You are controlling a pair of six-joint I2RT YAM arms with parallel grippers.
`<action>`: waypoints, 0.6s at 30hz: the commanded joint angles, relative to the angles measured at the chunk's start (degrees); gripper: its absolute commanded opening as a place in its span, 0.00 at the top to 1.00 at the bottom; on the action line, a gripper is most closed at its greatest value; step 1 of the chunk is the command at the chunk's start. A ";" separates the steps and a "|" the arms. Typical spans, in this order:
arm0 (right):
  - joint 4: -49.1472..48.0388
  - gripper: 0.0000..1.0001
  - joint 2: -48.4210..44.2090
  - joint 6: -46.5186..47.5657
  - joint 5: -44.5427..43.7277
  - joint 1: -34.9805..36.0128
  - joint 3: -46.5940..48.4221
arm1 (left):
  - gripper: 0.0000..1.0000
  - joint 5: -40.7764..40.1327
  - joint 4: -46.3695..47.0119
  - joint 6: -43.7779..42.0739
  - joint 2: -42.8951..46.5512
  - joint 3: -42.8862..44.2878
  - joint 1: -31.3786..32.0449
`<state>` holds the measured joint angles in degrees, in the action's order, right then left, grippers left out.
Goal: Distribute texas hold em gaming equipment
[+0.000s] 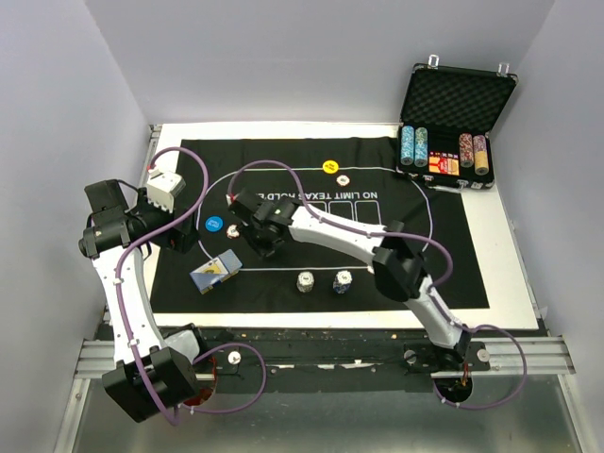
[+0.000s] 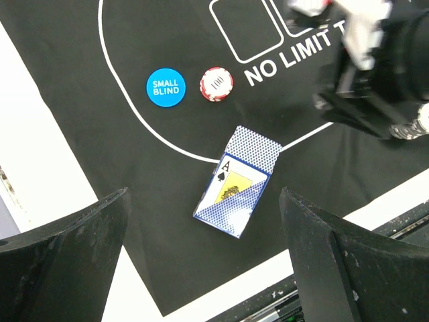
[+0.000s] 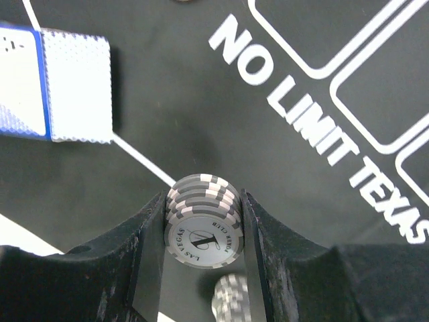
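Right gripper (image 3: 203,201) is pinched snugly on a small chip stack (image 3: 203,233), just beside the card box (image 3: 75,87) over the mat (image 3: 201,100); left gripper (image 2: 201,221) hangs wide open and empty above that box; a weak or uneven squeeze could spill the stacked chips

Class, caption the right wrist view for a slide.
Right gripper clamps a grey poker chip stack over the black mat.

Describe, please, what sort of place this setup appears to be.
Probably a robotics lab bench staged as a poker table: a plain white-walled enclosure, a black felt mat printed NO LIMIT TEXAS, and an open chip case at the far right corner.
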<state>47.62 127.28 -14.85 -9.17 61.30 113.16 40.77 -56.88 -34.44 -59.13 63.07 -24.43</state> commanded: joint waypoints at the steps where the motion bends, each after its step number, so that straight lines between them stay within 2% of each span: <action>1: 3.45 0.72 8.40 3.34 2.84 -0.83 11.26 | 0.01 1.32 0.28 -0.02 1.04 -1.02 -0.62; 7: 3.54 0.71 17.64 3.34 4.60 -1.18 20.69 | 0.01 2.90 0.02 0.69 1.04 -0.23 -0.62; 18: -2.52 0.68 21.51 1.14 6.27 -2.67 22.36 | 0.01 3.08 0.37 0.95 0.07 -0.49 -0.62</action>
<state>47.59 145.99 -13.10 -5.02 59.40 133.05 41.65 -56.86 -33.93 -59.05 62.83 -24.64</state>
